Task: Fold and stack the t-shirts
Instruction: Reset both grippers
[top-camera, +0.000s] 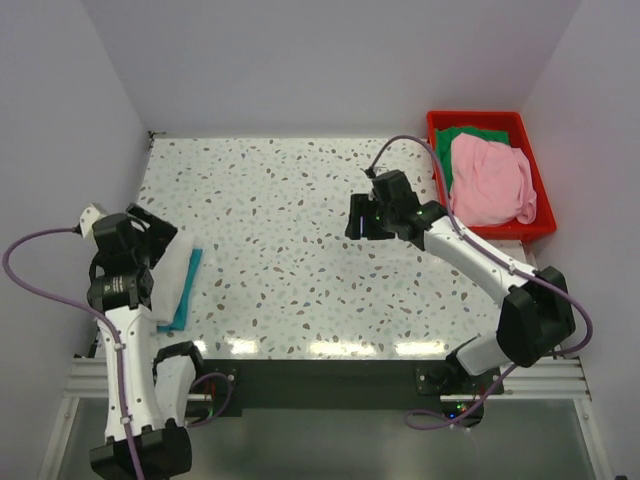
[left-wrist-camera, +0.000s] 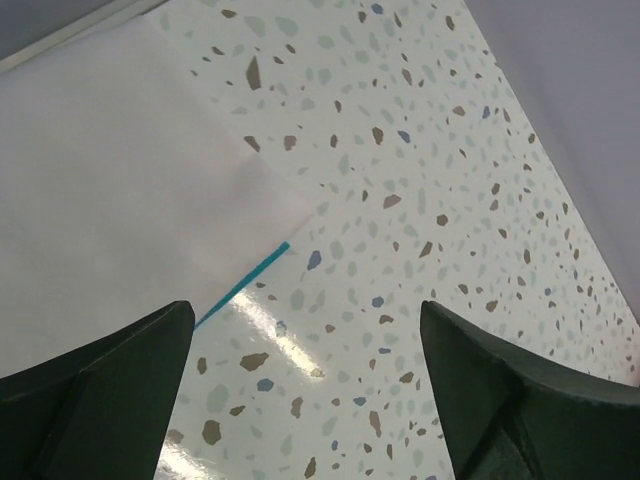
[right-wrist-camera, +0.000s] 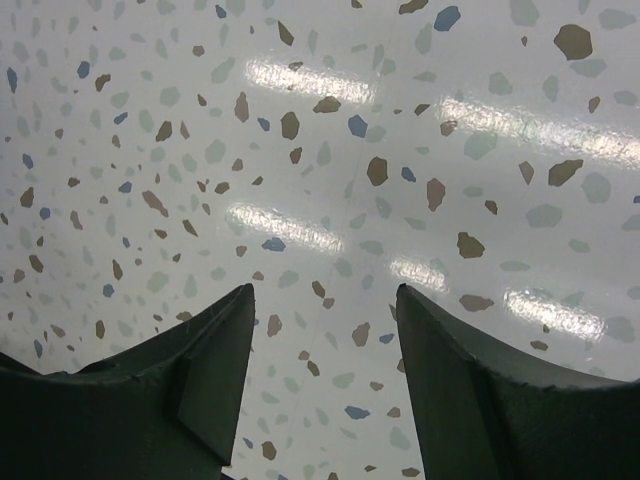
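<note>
Bench (top-camera: 290, 230): a speckled top is shown from above, with both arm bases bolted at its near edge.
Left end effector (top-camera: 152, 232): the jaws are spread wide and nothing is held between them. It is positioned over the left edge of the bench, just beside the off-white tee.
Left fingers (left-wrist-camera: 105, 390): these are seen at the lower corners of the left wrist view, well apart. Bare bench and a thin teal line are framed between them.
Off-white tee (top-camera: 176, 264): it is laid flat at the left edge of the bench, on top of the teal tee. A smooth surface and one corner are shown in the left wrist view.
Teal tee (top-camera: 187, 298): it is covered by the off-white tee. Only a narrow strip is exposed, along the side facing the bench's middle and at the near end.
Right end effector (top-camera: 358, 216): the jaws are spread and nothing is pinched. It is held over bare bench right of centre, well apart from the two tees at the left.
Right fingers (right-wrist-camera: 200, 390): only speckled bench is seen between them.
Red bin (top-camera: 475, 116): it is placed at the far right corner of the bench.
Pink tee (top-camera: 490, 180): it is crumpled inside the bin, and most of the bin is filled by it.
Green tee (top-camera: 462, 136): it is lodged in the bin beneath the pink tee and is exposed at the far left corner.
</note>
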